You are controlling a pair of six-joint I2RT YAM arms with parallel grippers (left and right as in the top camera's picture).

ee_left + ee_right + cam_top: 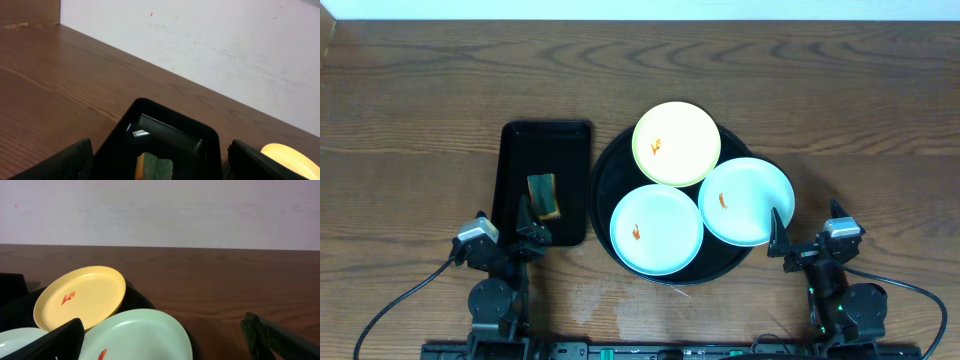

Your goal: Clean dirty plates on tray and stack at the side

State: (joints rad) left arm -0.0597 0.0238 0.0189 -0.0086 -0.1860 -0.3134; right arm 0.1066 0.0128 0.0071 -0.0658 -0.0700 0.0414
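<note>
Yellow plate [676,143] and two mint plates [657,229] sat on the round tray [603,185]!
Sponge [543,196] lay in the rectangular tray [545,150]; left tool [159,160] and right tool [162,340] gaped wide, gripping nothing.

From overhead we look straight down on the whole tabletop [420,90], from well above. Our left wrist view sits low and close over the rectangular black tray [165,135], facing the far white wall [200,50]. Our right wrist view, equally low, faces the same wall across the round tray [601,190]. All three of our views share the yellow plate [80,297]; the left wrist catches only its edge.
</note>
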